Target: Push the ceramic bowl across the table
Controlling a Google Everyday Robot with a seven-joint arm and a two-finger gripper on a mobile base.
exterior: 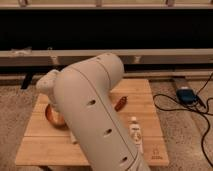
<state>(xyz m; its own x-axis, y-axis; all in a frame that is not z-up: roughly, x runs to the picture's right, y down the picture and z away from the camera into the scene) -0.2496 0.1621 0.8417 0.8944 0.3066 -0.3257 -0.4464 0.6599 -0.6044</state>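
Note:
The orange-red ceramic bowl (pixel 53 115) sits on the left part of the light-wood table (pixel 145 115); only its left half shows, the rest is behind my arm. My big white arm (pixel 92 115) reaches from the bottom of the view over the middle of the table, and its far end bends down at the left, just above the bowl. My gripper is hidden behind the arm, somewhere by the bowl.
A small reddish-brown object (pixel 120 103) lies right of the arm. A white bottle (pixel 135 133) lies near the table's front right. A blue device (pixel 185 95) with black cables sits on the floor at right. A dark wall with a rail runs behind.

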